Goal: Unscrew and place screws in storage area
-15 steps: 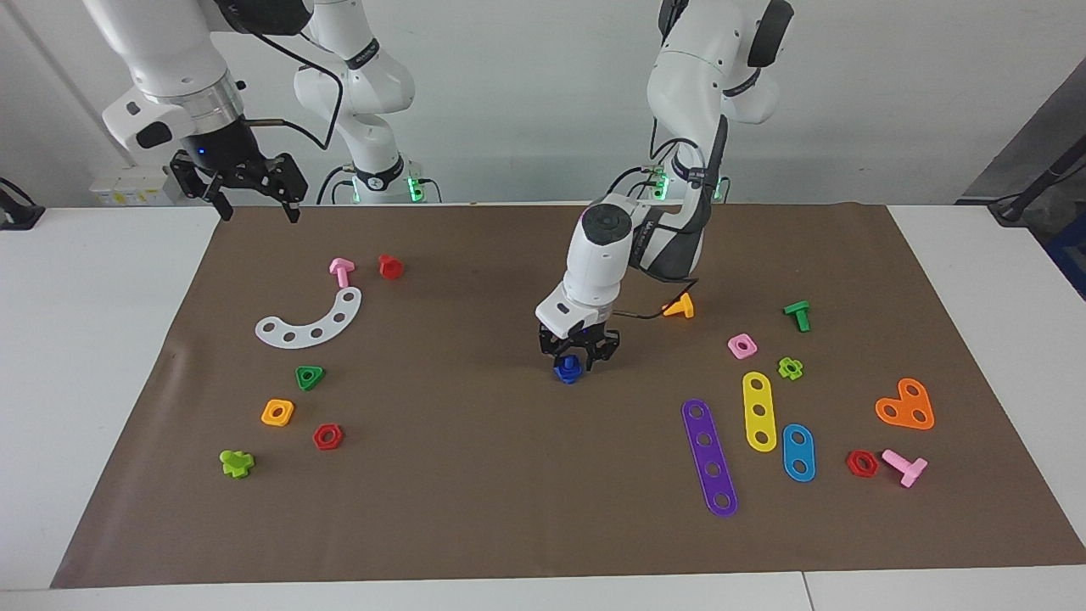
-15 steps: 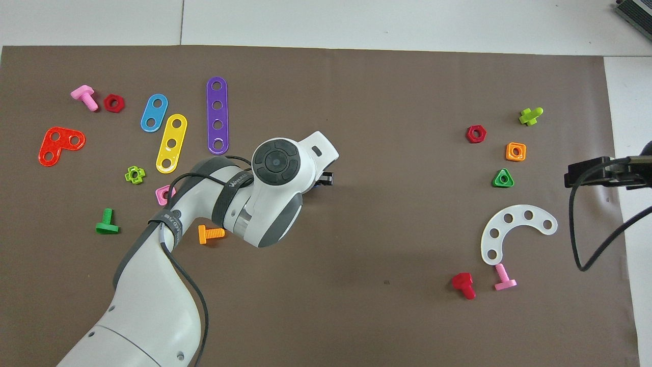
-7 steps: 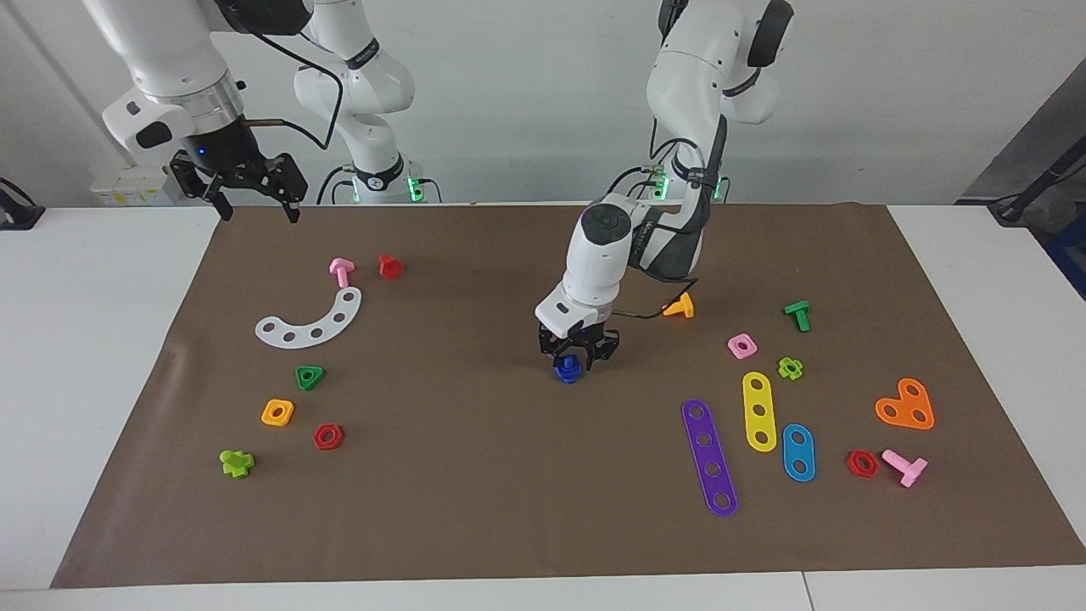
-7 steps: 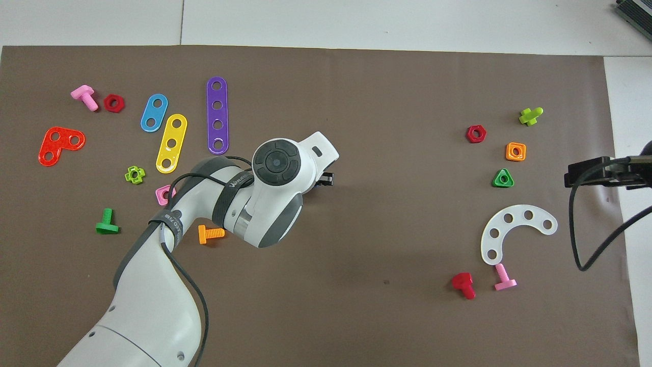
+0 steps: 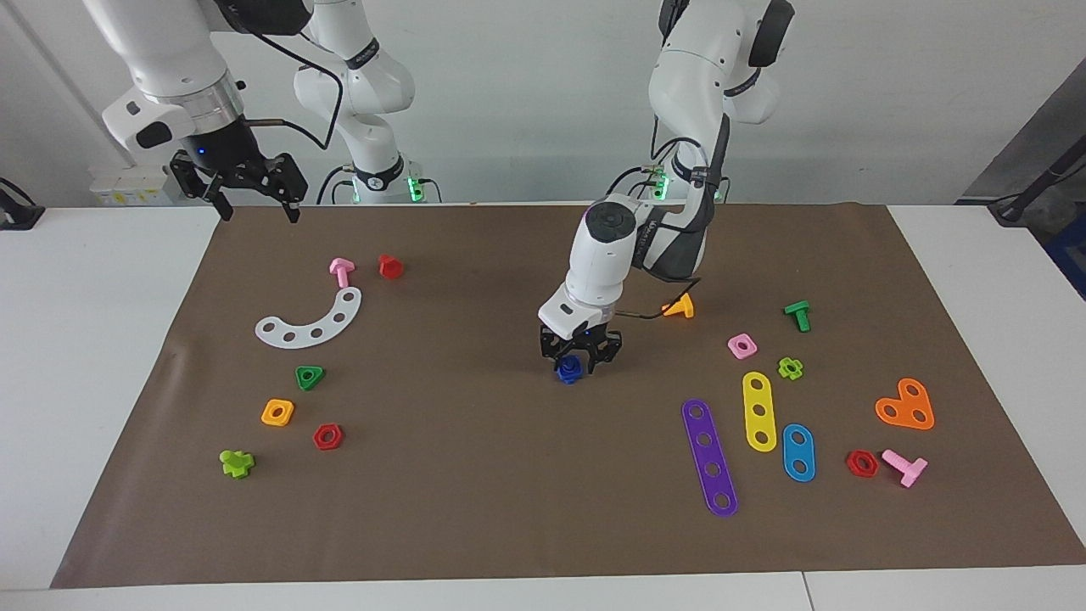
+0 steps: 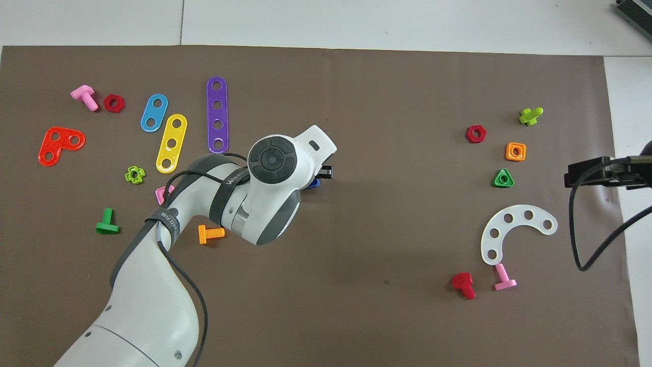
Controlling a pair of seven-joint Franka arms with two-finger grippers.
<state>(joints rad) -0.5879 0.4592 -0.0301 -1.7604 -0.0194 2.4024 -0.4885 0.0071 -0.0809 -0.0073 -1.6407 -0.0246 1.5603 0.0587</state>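
The dark-blue screw (image 5: 569,368) stands on the middle of the brown mat. My left gripper (image 5: 579,363) is down on it, straddling it from above. In the overhead view the left wrist covers all of the screw but a blue sliver (image 6: 313,183). The storage area (image 5: 344,382) is the mat patch toward the right arm's end, with a green triangle nut (image 5: 310,377), an orange square nut (image 5: 277,412), a red hexagon nut (image 5: 327,436) and a white curved strip (image 5: 310,321). My right gripper (image 5: 259,210) waits open, raised over the mat's corner by the right arm's base.
A pink bolt (image 5: 341,271), a red bolt (image 5: 390,266) and a lime piece (image 5: 236,462) lie around the storage patch. Toward the left arm's end lie an orange bolt (image 5: 679,306), purple (image 5: 709,456), yellow (image 5: 758,411) and blue strips (image 5: 798,451), and several small parts.
My left wrist has turned a little and shifted slightly over the blue screw, which stays where it was. The right arm has not moved.
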